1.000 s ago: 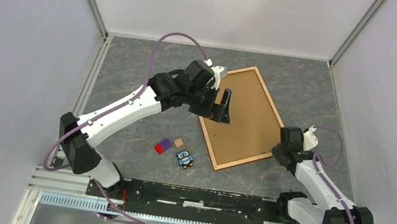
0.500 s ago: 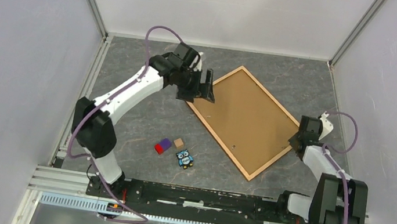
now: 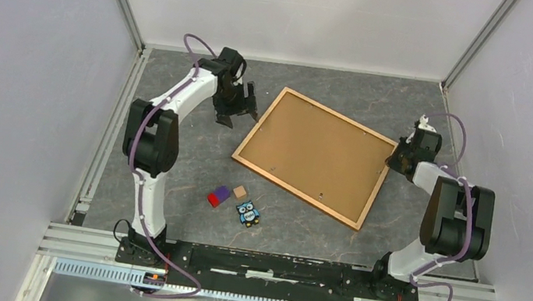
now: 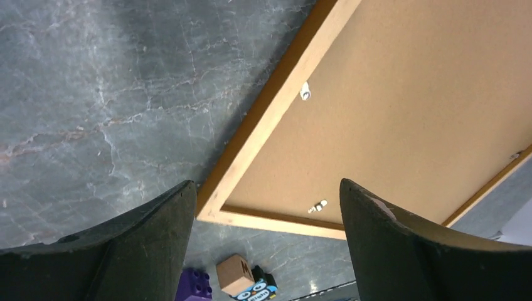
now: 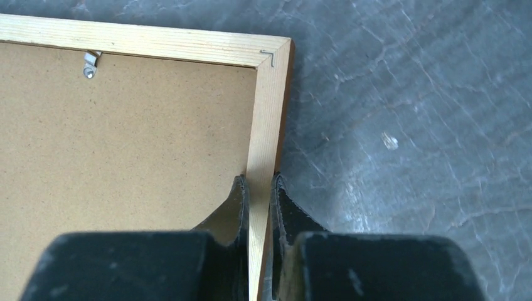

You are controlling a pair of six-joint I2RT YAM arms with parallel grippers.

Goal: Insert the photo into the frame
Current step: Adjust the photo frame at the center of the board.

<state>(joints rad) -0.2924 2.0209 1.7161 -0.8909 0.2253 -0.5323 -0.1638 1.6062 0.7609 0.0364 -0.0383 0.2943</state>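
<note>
Grey marbled bench (image 3: 168, 154). Nearest, owl figure (image 3: 247, 213) and small blocks (image 3: 219, 196). Mid-bench, light-orange frame (image 5: 266, 113) lying back-up, brown backing board (image 3: 314, 154) showing. Right hand (image 5: 258, 185) clamped on right rail. Left hand (image 3: 236, 107) spread wide, empty, beside far left rail.

Left hand (image 4: 266, 185) wide apart with elbow bent; right hand (image 5: 258, 183) tight together, elbow bent.

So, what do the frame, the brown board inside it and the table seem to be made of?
The frame looks like pale bare wood: straight grain, a stapled mitred corner. The backing board seems to be brown fibreboard or thick card, matte and finely speckled. The table looks like grey white-veined stone, possibly printed laminate.
</note>
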